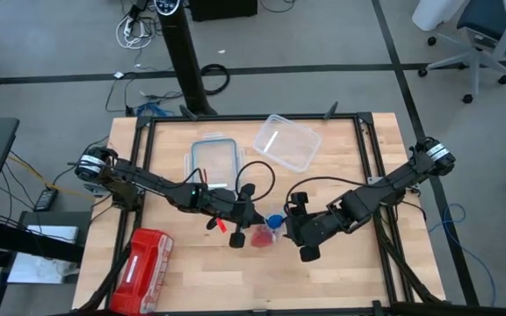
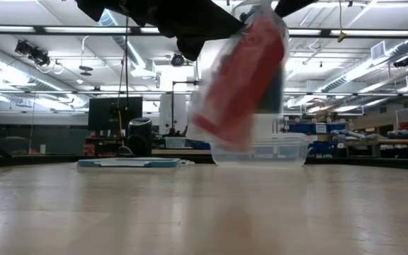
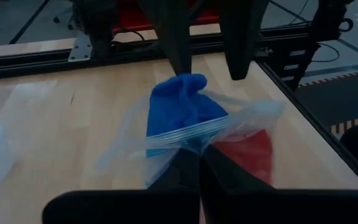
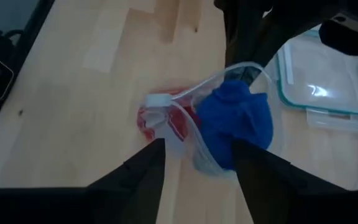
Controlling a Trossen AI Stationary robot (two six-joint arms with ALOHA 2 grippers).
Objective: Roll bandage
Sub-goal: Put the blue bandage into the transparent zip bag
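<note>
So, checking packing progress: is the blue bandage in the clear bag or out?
Partly in: the bandage bulges out of the clear bag mouth.

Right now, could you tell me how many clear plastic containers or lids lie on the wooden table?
2: a clear rectangular plastic container toward the table's far edge, and a flat teal-rimmed lid beside it, nearer the left arm. Others may be hidden.

text: none legible | red zip pouch [image 1: 141, 269]: white markings visible, too small to read | clear plastic zip bag [image 3: 229, 127]: no print seen | bright blue fabric bandage [image 4: 235, 121]: plain, unmarked | room signage: nothing readable
</note>
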